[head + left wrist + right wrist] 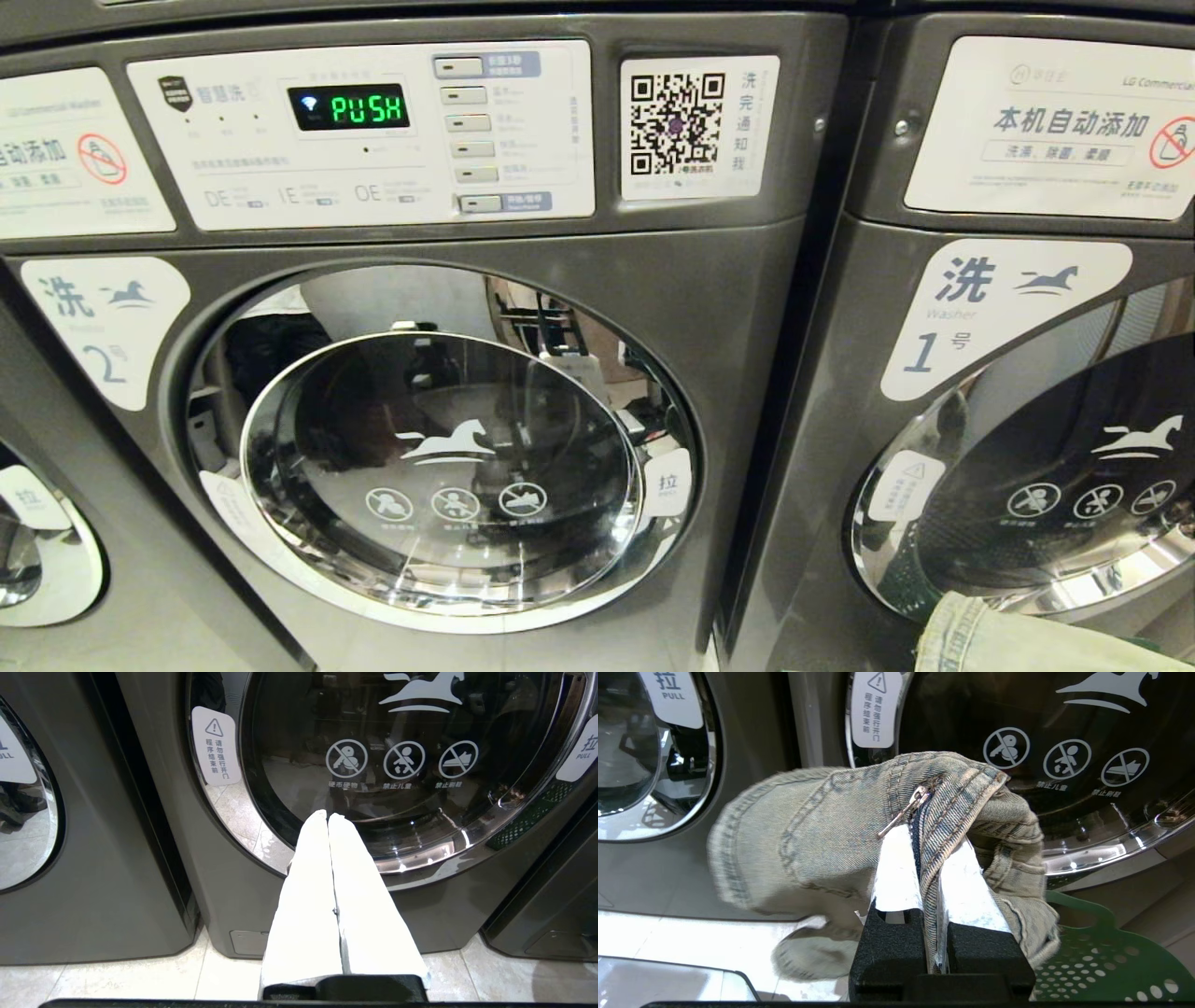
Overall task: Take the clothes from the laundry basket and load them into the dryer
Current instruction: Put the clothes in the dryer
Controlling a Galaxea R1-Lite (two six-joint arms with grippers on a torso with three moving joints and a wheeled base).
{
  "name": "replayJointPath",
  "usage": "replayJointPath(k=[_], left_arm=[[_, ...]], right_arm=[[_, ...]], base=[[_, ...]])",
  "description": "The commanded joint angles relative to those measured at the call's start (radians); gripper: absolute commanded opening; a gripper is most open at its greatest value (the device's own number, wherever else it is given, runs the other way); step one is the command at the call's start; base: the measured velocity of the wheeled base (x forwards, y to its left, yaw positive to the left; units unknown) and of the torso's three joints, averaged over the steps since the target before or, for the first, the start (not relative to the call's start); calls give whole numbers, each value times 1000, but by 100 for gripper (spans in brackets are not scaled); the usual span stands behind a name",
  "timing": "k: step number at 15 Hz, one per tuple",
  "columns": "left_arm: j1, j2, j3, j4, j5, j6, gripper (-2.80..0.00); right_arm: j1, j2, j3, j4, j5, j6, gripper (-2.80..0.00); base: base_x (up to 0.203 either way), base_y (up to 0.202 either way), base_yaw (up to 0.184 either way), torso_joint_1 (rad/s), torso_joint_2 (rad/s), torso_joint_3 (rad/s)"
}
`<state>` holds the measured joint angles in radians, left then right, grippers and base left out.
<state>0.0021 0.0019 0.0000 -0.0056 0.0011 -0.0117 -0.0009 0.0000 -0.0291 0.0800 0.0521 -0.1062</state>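
Our right tool (930, 858) pinches the jeans (808, 835); the left tool (328, 826) is pressed together, empty. The dryer door (439, 467) looks closed, so loading could fail. A thin grip may slip.

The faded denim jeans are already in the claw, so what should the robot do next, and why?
Probably pull open the round glass door with the empty left claw: it looks shut, while the right claw is clamped on the faded denim jeans, so they cannot go in yet.
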Motion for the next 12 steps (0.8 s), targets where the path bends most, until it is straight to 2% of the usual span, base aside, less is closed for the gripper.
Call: replayJointPath(k=[1, 12], left_arm=[[-1, 0, 2, -1, 0, -1, -280], [-1, 0, 2, -1, 0, -1, -280]], right_arm=[[-1, 2, 0, 0, 1, 0, -280], [-1, 2, 0, 0, 0, 0, -280]], base=[[0, 95, -7, 6, -1, 0], [0, 192, -3, 2, 4, 1]])
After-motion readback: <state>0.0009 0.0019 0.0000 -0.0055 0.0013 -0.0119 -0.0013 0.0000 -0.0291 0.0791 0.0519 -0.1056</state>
